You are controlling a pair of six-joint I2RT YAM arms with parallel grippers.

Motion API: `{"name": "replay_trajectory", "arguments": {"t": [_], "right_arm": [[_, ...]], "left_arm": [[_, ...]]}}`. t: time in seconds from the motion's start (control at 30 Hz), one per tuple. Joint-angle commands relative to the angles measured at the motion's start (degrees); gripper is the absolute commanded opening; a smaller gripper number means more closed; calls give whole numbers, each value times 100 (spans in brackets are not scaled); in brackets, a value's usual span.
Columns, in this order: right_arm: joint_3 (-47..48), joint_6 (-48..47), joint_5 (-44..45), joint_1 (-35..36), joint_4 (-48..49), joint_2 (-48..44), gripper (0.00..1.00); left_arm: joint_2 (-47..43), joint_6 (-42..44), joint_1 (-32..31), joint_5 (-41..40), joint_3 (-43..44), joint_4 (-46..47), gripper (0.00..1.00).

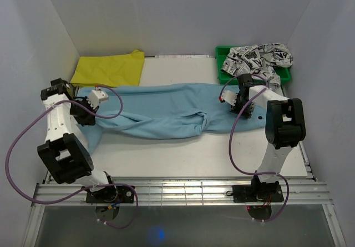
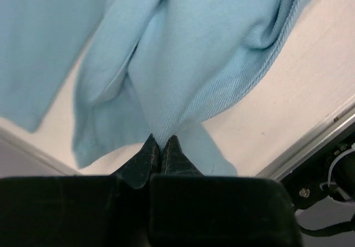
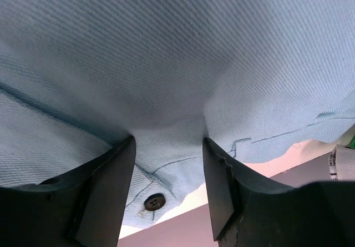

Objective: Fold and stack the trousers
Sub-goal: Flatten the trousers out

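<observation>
- Trousers [image 1: 166, 111]: light blue, lying lengthwise across the middle of the table [image 1: 194, 158], leg ends at left, waist at right.
- Left gripper [image 2: 162, 147]: at the left leg ends, fingers together, pinching a fold of the cloth.
- Right gripper [image 3: 168, 147]: at the waist near a dark button [image 3: 155, 201]; fingers part-way apart, at the cloth, not yet closed on it.
- Yellow garment [image 1: 111, 69]: far left corner.
- Printed garment [image 1: 255, 58]: in the green bin [image 1: 222, 51], far right.
</observation>
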Motion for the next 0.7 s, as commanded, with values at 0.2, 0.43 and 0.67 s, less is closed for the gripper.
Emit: {"name": "replay_trajectory", "arguments": {"t": [0.2,0.43,0.67], "right_arm": [[-82,-551,367,-386,244,1,57],[-12,-604,297,-465,262,-51,57],[506,-358,-642,-456,-527,-657,59]], "left_arm": [[2727,-4221,332,1194,3650,-640,0],[4260,-6318,614,1678,4017,-570,0],[3778,-5238,640,1809,2785,-605,0]]}}
